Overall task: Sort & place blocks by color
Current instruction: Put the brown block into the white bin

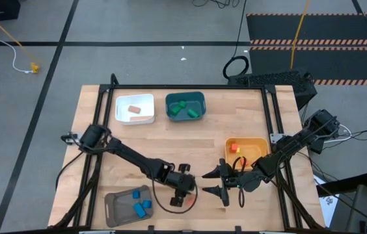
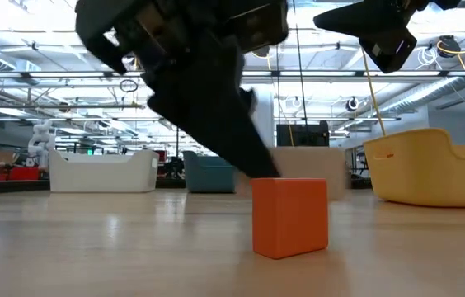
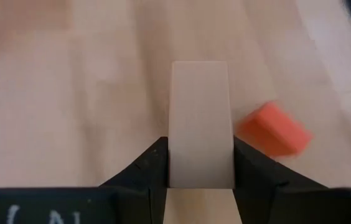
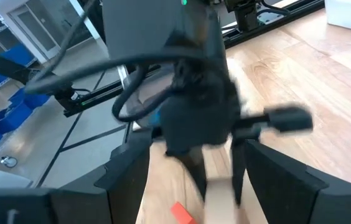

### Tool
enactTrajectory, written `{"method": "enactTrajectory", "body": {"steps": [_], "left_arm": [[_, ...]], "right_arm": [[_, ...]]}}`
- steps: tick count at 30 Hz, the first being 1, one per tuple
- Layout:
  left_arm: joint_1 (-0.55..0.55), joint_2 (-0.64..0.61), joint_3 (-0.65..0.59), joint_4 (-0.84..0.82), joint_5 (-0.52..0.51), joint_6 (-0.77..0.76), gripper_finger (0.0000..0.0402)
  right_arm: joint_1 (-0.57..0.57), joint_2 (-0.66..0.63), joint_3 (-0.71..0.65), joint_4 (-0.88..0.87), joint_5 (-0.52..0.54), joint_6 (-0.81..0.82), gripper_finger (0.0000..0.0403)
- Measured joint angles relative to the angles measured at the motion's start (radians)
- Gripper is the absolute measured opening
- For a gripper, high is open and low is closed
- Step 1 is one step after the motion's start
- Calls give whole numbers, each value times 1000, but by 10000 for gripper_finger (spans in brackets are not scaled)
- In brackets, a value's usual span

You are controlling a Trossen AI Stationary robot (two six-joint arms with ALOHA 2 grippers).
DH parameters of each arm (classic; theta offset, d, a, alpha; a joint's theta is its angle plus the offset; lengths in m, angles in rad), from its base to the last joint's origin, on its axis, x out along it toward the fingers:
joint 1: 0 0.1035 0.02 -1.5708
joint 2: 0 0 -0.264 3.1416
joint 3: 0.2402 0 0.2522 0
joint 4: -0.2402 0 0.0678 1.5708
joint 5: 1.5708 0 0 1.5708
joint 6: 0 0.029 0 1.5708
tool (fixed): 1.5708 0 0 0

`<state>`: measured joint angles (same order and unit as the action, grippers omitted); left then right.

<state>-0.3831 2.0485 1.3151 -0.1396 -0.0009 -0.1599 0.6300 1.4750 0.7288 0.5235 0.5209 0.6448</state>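
My left gripper [image 1: 182, 194] stands near the table's front edge, shut on a plain tan wooden block [image 3: 200, 99]. The right wrist view shows this block [image 4: 220, 190] below the left gripper's fingers. A red-orange block [image 2: 290, 216] rests flat on the table just beside them, also seen in the left wrist view [image 3: 274, 129]. My right gripper [image 1: 217, 182] hovers open a little to the right, facing the left gripper and holding nothing. My left gripper pinches the tan block between its two fingers [image 3: 144, 165], which press on its two opposite long sides [image 3: 177, 158] near one end. The fingers slant down from the table's left. The block sticks out past the fingertips. Whether it is clear of the table I cannot tell.
At the back stand a white bin [image 1: 135, 117] with a tan block and a teal bin [image 1: 185, 117] with green blocks. A yellow bin [image 1: 255, 153] with a red-orange block is at the right. A grey bin [image 1: 115, 208] with blue blocks sits at the front left.
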Motion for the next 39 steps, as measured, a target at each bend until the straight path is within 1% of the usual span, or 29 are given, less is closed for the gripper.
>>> {"method": "enactTrajectory", "body": {"steps": [4, 7, 10, 11, 13, 15, 17, 19, 22, 23, 26, 28, 31, 34, 39], "left_arm": [[24, -64, 0, -82, -66, -44, 134], [44, -129, 1, -160, -140, -58, 134], [62, -196, -1, -278, -219, -59, 134], [69, -218, 0, -287, -239, -57, 134], [83, -268, 0, -371, -291, -55, 134], [100, -314, 0, -410, -338, -48, 134], [120, -361, 0, -505, -384, -51, 134], [144, -407, -1, -560, -424, -53, 134], [190, -480, -1, -697, -492, -80, 134], [209, -502, 0, -720, -509, -90, 134], [266, -570, -1, -853, -551, -126, 134], [312, -619, 0, -889, -562, -140, 134], [386, -692, -31, -942, -569, -147, 134], [474, -777, -104, -965, -570, -159, 134], [637, -937, -287, -956, -566, -208, 134]], "right_arm": [[0, 0, 0, -5, 1, -2, 251], [0, 0, 0, -5, 1, -3, 251], [0, 0, 0, -6, 1, -2, 251], [0, 0, 0, -7, 1, -2, 251], [0, 0, 0, -16, 1, -2, 251], [0, 0, 0, -31, 1, -2, 251], [0, 0, -1, -40, 2, -2, 251], [0, 0, 0, -48, 1, -2, 251], [0, 0, 0, -56, 1, -2, 251], [0, 0, 0, -60, 1, -2, 251], [0, 0, 0, -65, 1, -2, 251], [0, 0, 0, -66, 1, -2, 251], [0, 0, 0, -69, 2, -2, 251], [0, 0, 0, -80, 2, -4, 251], [0, 0, 0, -96, 2, -3, 251]]}}
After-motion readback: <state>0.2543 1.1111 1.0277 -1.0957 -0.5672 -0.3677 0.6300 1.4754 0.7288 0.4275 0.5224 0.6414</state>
